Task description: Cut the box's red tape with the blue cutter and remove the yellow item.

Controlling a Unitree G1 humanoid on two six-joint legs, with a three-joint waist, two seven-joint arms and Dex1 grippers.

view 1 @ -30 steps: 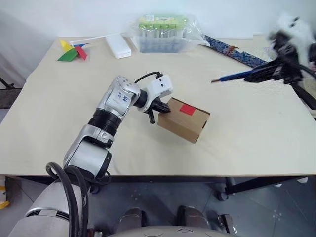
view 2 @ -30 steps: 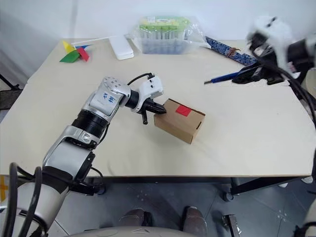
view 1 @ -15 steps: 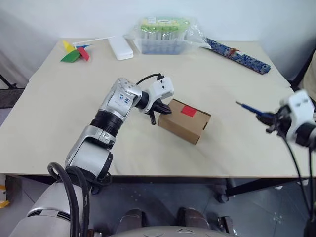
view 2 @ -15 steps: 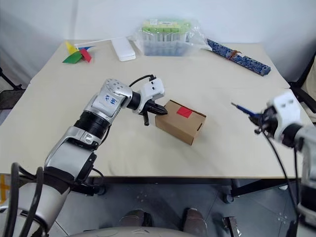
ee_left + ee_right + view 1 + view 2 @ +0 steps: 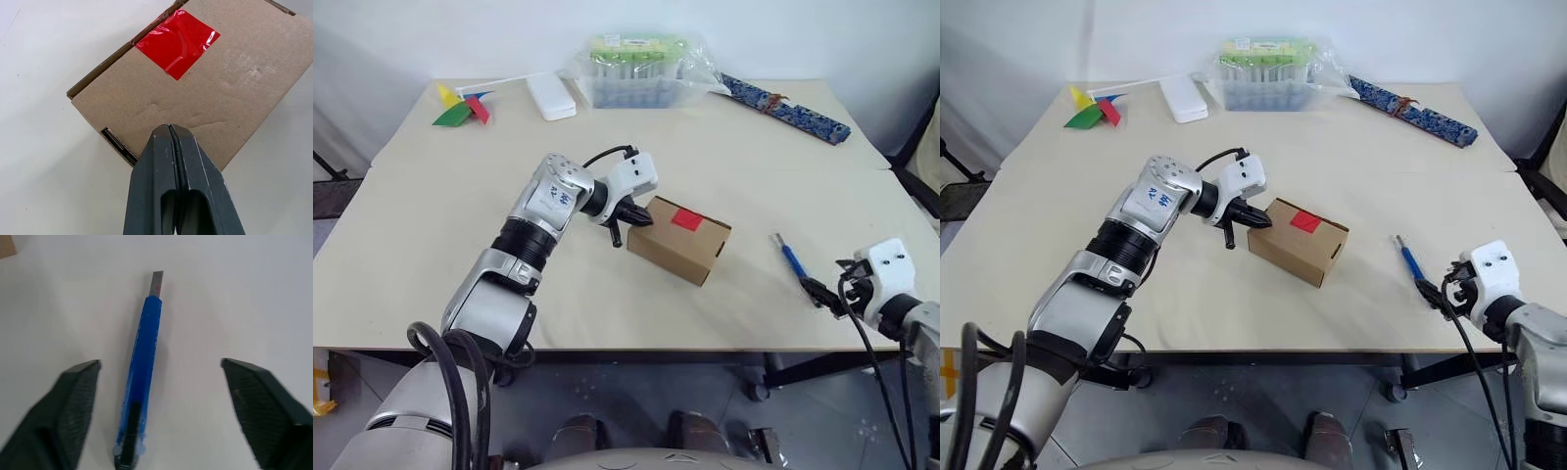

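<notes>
Right claw (image 5: pixel 159 377) gapes around the blue cutter (image 5: pixel 143 367) (released); left claw (image 5: pixel 176 139) clenched against the box (image 5: pixel 679 238).

**Task objects on table**

Box (image 5: pixel 680 239): brown carton, flaps closed, mid-table, set askew. Red tape (image 5: pixel 686 218): square on lid, cut along far-edge seam. Blue cutter (image 5: pixel 791 258): lying flat, well right of box, blade extended, pointing away.

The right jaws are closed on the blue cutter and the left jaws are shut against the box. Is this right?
Not quite. The right gripper has its jaws open, and the blue cutter lies loose on the table between them, as the right wrist view shows. The left gripper is shut against the box.
</notes>
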